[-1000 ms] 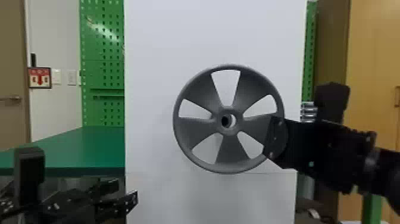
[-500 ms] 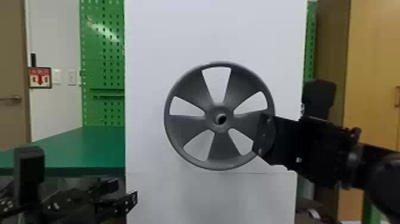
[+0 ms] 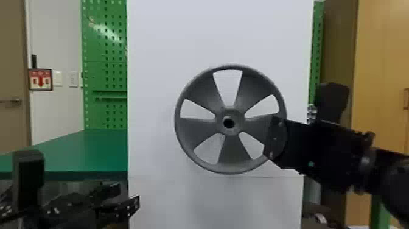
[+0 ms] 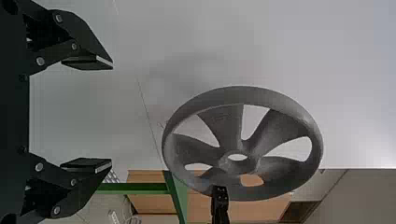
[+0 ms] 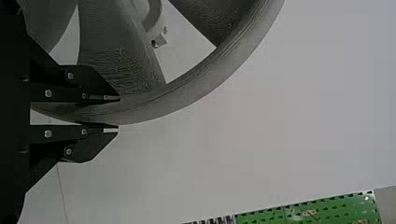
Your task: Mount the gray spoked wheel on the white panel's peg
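Observation:
My right gripper [image 3: 272, 139] holds the gray spoked wheel [image 3: 197, 131] by its right rim, with the wheel's face upright before the white panel [image 3: 170, 36]. In the right wrist view, the right gripper [image 5: 117, 113] is shut on the rim of the wheel [image 5: 205, 86]. Through a gap between spokes there, a pale fitting [image 5: 158, 38] with a small screw shows; I cannot tell whether it is the peg. The left gripper [image 3: 127, 193] is at the lower left, away from the wheel; in the left wrist view, the left gripper [image 4: 112, 114] stands open and empty, apart from the wheel [image 4: 289, 175].
A green table [image 3: 91, 149] lies left of the panel, with a green pegboard [image 3: 105, 73] behind it. Wooden cabinets [image 3: 380, 61] stand at the right, beyond the right arm.
The wheel and right gripper first shifted left and slightly up, then came back to the right and a little down. The wheel's facing has turned slightly. My left arm has kept still.

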You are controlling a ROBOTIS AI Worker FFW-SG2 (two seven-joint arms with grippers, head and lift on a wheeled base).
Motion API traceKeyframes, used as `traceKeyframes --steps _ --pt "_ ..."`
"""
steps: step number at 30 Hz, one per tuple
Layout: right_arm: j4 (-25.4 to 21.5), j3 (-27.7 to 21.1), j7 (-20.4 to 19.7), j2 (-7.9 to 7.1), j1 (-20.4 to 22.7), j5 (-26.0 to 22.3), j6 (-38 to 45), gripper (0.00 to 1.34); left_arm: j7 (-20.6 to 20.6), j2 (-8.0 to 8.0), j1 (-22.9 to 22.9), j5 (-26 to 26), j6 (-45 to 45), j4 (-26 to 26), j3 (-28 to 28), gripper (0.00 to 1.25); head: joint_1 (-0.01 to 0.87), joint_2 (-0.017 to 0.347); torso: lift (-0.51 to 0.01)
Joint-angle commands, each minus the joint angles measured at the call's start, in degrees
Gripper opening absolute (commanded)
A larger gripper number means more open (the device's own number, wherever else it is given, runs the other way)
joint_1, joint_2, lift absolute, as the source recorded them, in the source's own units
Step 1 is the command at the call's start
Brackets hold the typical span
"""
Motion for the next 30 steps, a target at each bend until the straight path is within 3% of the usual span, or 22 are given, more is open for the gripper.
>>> traceKeyframes --steps 1,18,30 --pt "0.11 -0.33 0.00 -0.26 0.11 0.25 0.00 0.01 0.00 0.00 -0.15 -0.05 0.00 0.00 -0.06 0.74 0.084 -0.008 -0.485" --pt "1.42 -1.30 2.37 -0.70 0.11 2.63 0.09 0.01 0.00 0.00 -0.24 -0.05 0.00 0.00 -0.24 0.74 0.084 -0.008 -0.485" --pt "3.89 -0.95 4.92 0.01 -0.41 3.77 -0.79 0.01 0.00 0.00 -0.42 -0.05 0.00 0.00 -0.32 0.74 0.084 -0.008 -0.484"
